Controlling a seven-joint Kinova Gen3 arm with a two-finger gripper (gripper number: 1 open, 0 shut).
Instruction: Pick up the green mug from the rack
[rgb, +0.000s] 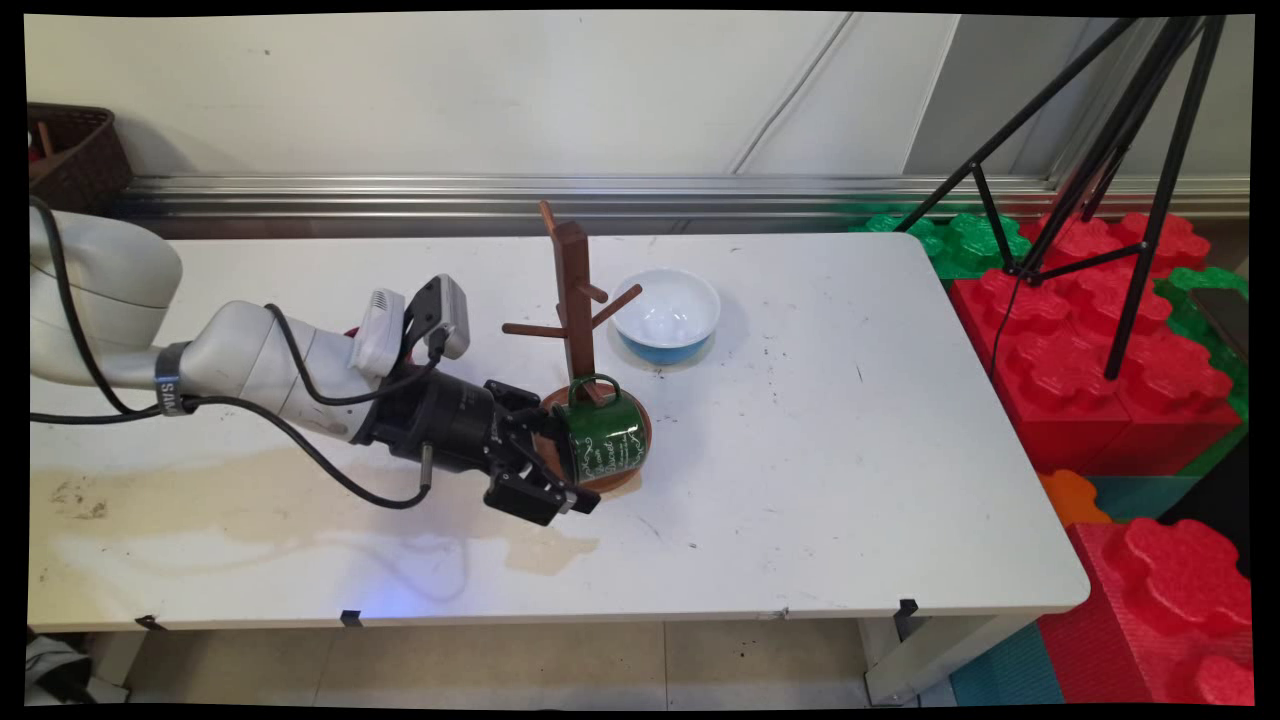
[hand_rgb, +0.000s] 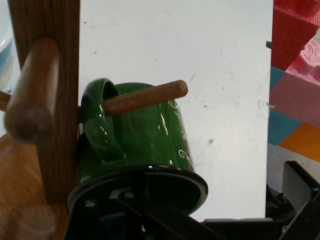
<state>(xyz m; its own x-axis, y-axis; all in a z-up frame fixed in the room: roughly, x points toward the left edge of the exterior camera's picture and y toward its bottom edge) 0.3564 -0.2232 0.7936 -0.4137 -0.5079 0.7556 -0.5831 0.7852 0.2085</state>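
Spread wide and holding nothing, the gripper (rgb: 562, 452) is seen in the main view lying low and aslant over the table (rgb: 850, 450). Its fingers are set either side of the rim wall of a green mug (rgb: 605, 445). Whether either finger touches the mug cannot be told. The mug is turned on its side, mouth towards the hand, above the round base of a wooden mug stand (rgb: 573, 290). A white bowl with a blue outside (rgb: 666, 315) is placed just beyond the stand, apart from it. The arm's brownish shadow (rgb: 300, 500) is spread across the table's near left part. A black tripod (rgb: 1130, 150) and red and green foam blocks (rgb: 1100, 330) are found off the table's right end, and a dark basket (rgb: 75, 150) at the far left.

In the hand view the mug's dark rim is met by the black linkage at the bottom edge. The handle (hand_rgb: 100, 125) is threaded by a low peg (hand_rgb: 145, 98), which runs out from the stand's post (hand_rgb: 55, 100), so the mug is hung there. One finger is shown well off to the right.

As a judgement, a mug hooked like this is best handled by its rim and body. It is best moved only along the peg's line, so that neither handle nor stand is dragged.
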